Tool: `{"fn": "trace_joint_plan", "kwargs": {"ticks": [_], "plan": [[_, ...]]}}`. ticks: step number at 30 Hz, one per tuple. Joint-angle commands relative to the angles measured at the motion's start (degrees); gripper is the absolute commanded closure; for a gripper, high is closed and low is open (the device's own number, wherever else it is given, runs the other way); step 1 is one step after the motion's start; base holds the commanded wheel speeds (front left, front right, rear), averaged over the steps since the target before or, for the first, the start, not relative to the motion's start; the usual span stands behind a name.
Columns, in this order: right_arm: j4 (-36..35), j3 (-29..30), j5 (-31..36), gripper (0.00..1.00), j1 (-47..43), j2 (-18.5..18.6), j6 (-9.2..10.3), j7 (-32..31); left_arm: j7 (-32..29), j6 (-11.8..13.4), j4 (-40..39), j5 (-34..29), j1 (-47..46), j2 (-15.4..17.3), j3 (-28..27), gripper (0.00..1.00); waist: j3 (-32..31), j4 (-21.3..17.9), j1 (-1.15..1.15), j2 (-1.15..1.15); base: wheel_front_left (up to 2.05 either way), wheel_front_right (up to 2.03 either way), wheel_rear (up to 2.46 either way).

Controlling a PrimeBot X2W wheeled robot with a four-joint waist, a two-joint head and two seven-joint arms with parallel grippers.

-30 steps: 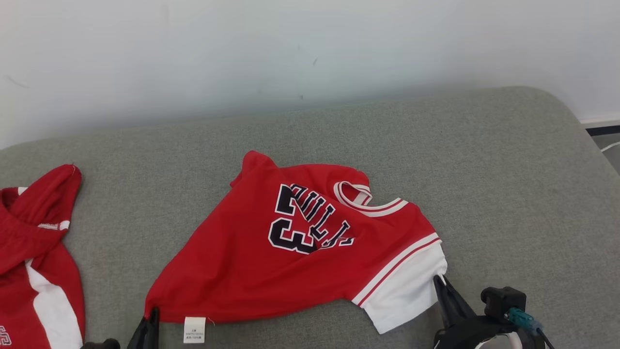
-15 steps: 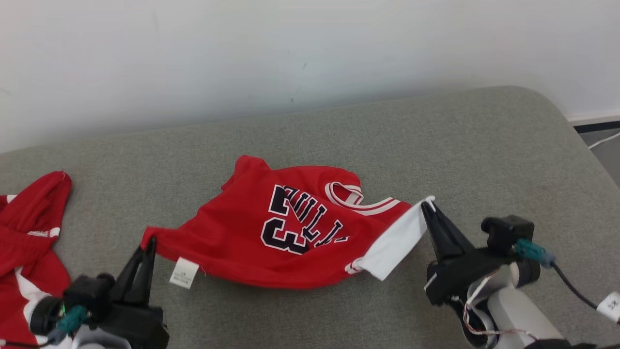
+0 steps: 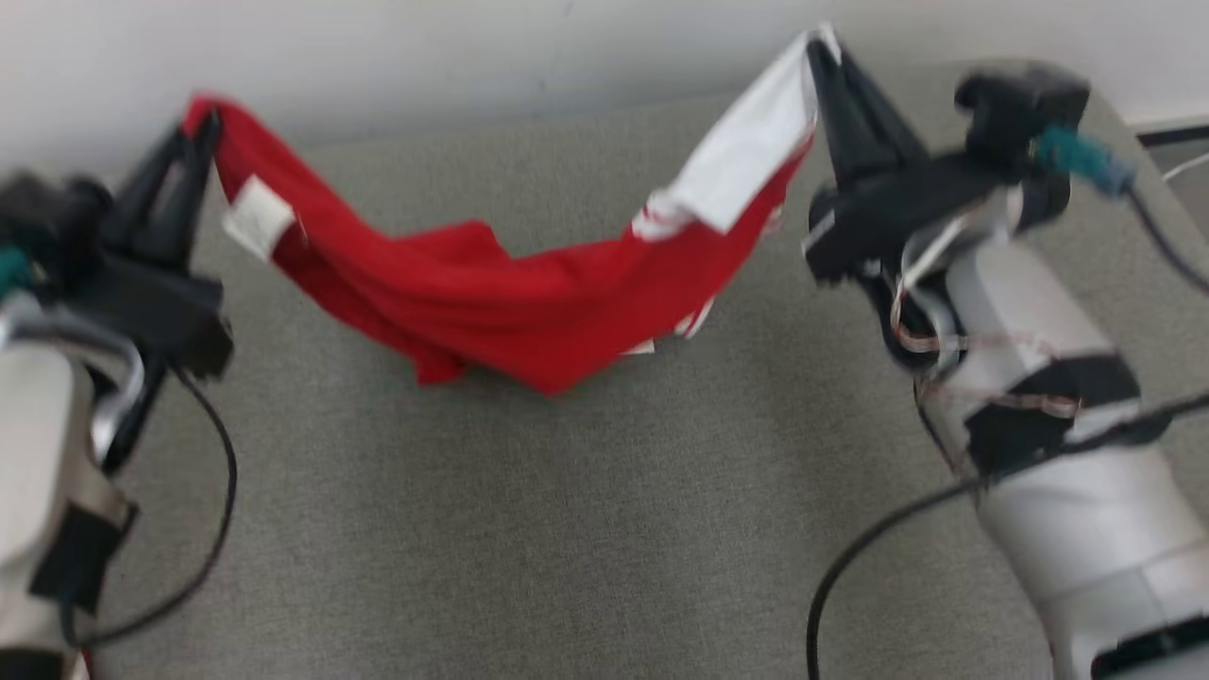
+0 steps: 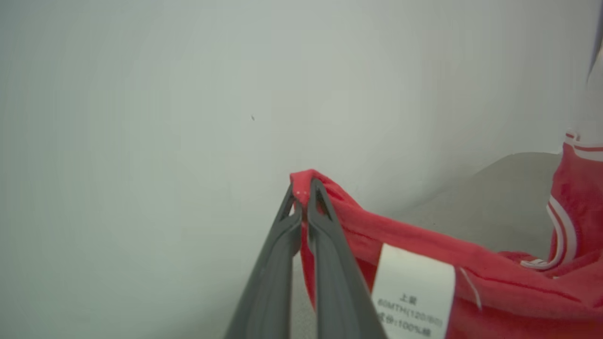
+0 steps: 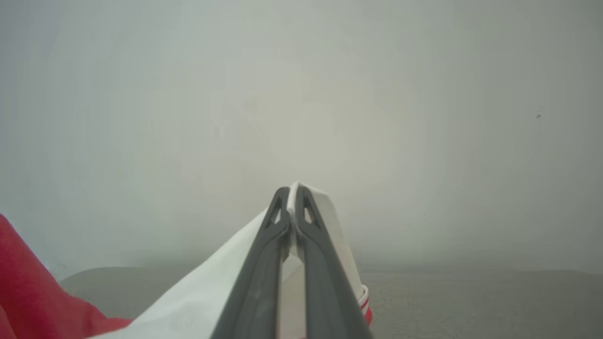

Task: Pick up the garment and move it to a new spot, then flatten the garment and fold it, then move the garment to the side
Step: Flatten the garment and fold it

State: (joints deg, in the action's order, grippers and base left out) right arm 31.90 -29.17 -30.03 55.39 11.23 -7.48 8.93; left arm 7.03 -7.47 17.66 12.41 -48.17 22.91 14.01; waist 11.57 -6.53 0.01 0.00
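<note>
The garment (image 3: 491, 302) is a red jersey with white trim, and it hangs in a sagging arc between my two grippers above the grey cushion. At the upper left my left gripper (image 3: 206, 125) is shut on its red hem corner, close to the white care label (image 3: 255, 215). The left wrist view shows the red corner (image 4: 306, 181) pinched at the fingertips of that gripper (image 4: 304, 188). My right gripper (image 3: 820, 45) is shut on the white sleeve edge (image 3: 746, 156) at the upper right. White cloth (image 5: 325, 212) is clamped in that gripper (image 5: 293, 193) in the right wrist view.
The grey padded surface (image 3: 567, 519) lies under the hanging jersey. A pale wall (image 3: 425, 47) runs along its far edge. Black cables trail from both forearms (image 3: 1067, 453).
Both grippers have risen and moved away from me with the jersey, lifting it off the cushion so it now sags between them. The head camera has also shifted.
</note>
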Motion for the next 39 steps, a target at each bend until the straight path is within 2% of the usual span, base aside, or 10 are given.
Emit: {"fn": "trace_joint_plan", "kwargs": {"ticks": [1,8,13,22,29,35,39], "plan": [[0.91,-0.21,-0.64,1.0,2.26,-0.04,-0.03,0.39,-0.42,0.07,0.63,1.11,-1.91,0.46,0.51,1.0,4.0,-0.21,-0.01,0.0,0.0,0.0,0.0],[9.56,-0.45,-4.4,1.0,19.21,-1.15,-0.03,0.51,-2.3,0.06,6.27,4.7,-18.42,4.53,6.25,1.0,9.91,-0.03,-0.01,0.0,0.0,0.0,0.0],[16.28,1.52,-7.7,1.0,30.19,-1.88,-0.03,0.75,-2.51,0.06,12.21,7.02,-29.53,5.51,8.91,1.0,12.64,0.17,-0.01,0.0,0.0,0.0,0.0],[27.56,2.68,-8.17,1.0,44.41,-2.53,-0.03,2.3,-1.65,0.06,21.91,10.11,-43.86,4.28,15.02,1.0,12.82,0.05,-0.01,0.0,0.0,0.0,0.0],[34.95,2.85,-5.09,1.0,53.33,-2.83,-0.03,3.99,-1.23,0.06,26.5,11.68,-51.41,1.78,16.02,1.0,12.22,0.37,-0.01,0.0,0.0,0.0,0.0],[37.57,2.78,-3.4,1.0,58.42,-3.22,-0.03,5.21,0.73,0.06,29.14,13.61,-55.14,-0.12,16.89,1.0,13.57,1.05,-0.01,0.0,0.0,0.0,0.0],[37.92,2.15,-3.12,1.0,58.76,-3.25,-0.03,5.62,1.96,0.06,30.19,14.8,-56.59,0.46,17.84,1.0,15.65,1.28,-0.01,0.0,0.0,0.0,0.0]]}}
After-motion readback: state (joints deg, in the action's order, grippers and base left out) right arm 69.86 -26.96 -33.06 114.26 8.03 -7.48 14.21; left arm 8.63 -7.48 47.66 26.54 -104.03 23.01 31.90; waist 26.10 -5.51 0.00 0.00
